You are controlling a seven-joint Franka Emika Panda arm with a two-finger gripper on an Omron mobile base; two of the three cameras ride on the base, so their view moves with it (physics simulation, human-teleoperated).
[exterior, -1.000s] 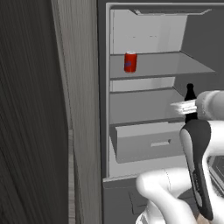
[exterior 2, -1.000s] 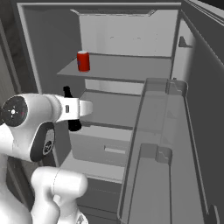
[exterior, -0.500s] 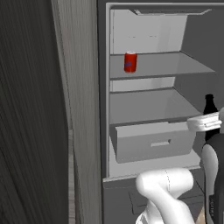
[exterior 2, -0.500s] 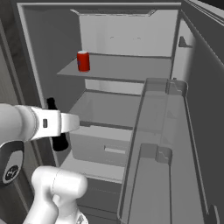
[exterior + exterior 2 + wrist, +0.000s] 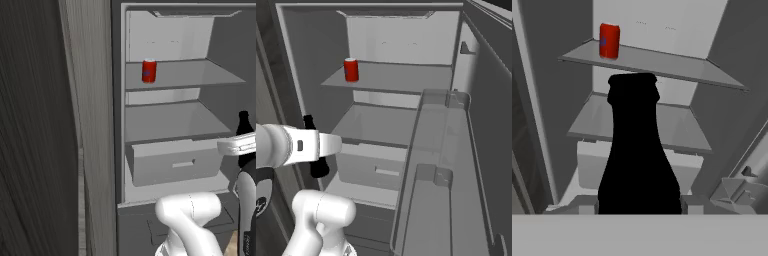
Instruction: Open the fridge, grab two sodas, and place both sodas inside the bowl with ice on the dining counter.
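Step in hand: carrying first soda out of fridge (image 5: 170, 125). Hand (image 5: 639, 207) clamped on dark bottle (image 5: 639, 150), upright, outside fridge, in front of drawer (image 5: 175, 162). Red can (image 5: 149, 70) alone on upper shelf inside fridge; middle shelf bare. Next move, judged: take bottle to bowl on counter, return for can.
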